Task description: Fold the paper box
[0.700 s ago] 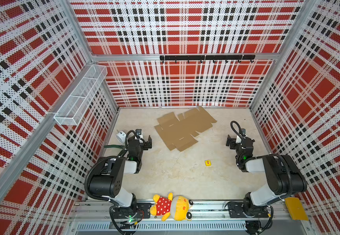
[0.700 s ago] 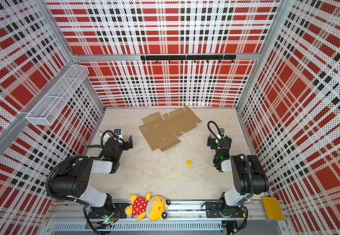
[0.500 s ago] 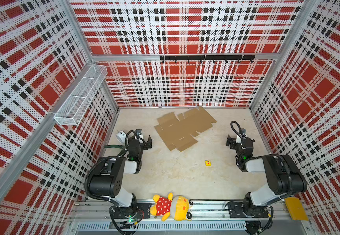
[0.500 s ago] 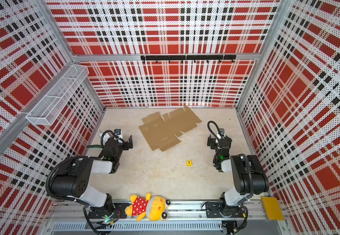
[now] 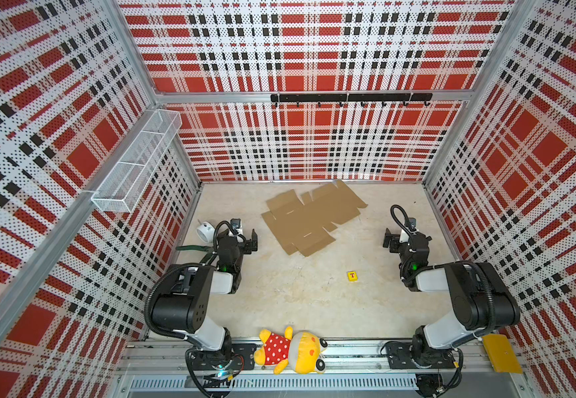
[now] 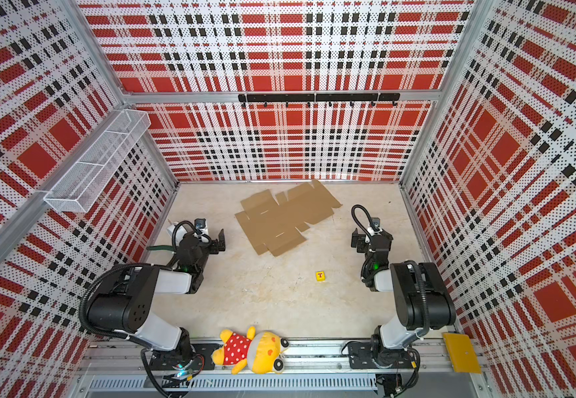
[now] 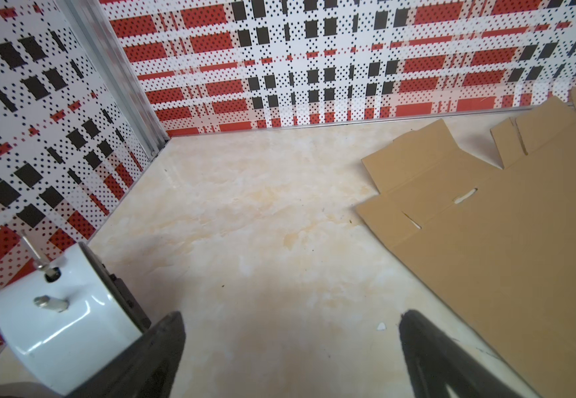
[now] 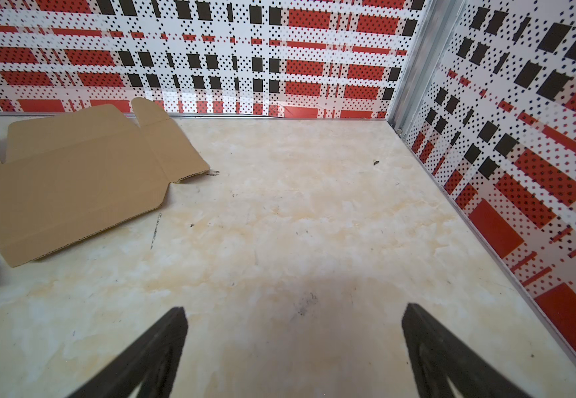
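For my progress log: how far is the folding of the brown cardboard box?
Done: nothing; the flat brown corrugated cardboard box lies unfolded on the beige marbled table. In hand: nothing; the left gripper and right gripper stand open, apart from it. Left: every fold.

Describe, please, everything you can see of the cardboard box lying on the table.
The cardboard box is a plain brown, unprinted corrugated sheet, die-cut into panels, flaps, tabs and narrow slots, with fluting showing at its cut edges. It is not yet folded: it lies flat and askew on the pale table, close to the back wall. Only the table touches it; the left end effector and right end effector stand open, apart from it.
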